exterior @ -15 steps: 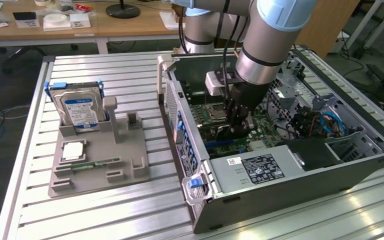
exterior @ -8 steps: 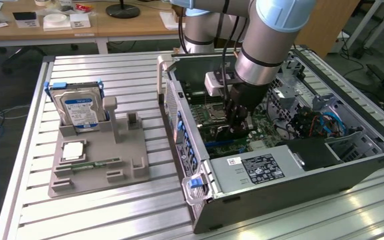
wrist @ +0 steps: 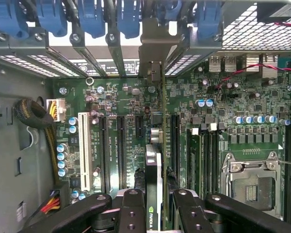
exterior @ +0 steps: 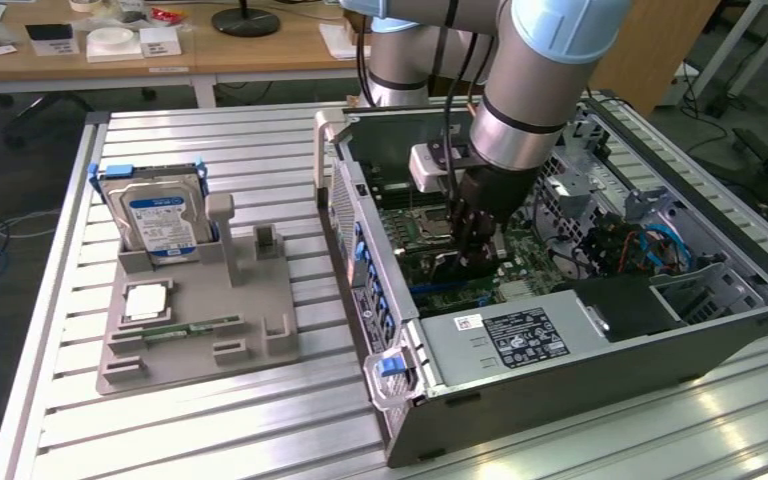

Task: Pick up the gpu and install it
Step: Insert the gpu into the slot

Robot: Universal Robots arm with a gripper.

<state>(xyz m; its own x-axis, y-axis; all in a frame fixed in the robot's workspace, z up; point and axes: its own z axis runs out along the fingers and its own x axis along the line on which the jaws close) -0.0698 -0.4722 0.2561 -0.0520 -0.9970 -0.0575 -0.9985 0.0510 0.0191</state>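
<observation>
Misalignment is our worry: the black two-fingered tool [wrist: 157,196], partly closed, clamps the thin dark gpu card [wrist: 153,170] edge-on over the long black slots [wrist: 175,145] of the green motherboard [wrist: 208,87] inside the grey case [exterior: 558,395], where any tilt could jam it.

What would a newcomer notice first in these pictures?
First, the big grey robot arm reaches down into the open computer case at the exterior view's right. In the wrist view, its jaws hold the gpu edge-on over the green motherboard, among the long expansion slots. At the exterior view's left, a blue-labelled hard drive stands upright in a grey holder.
</observation>
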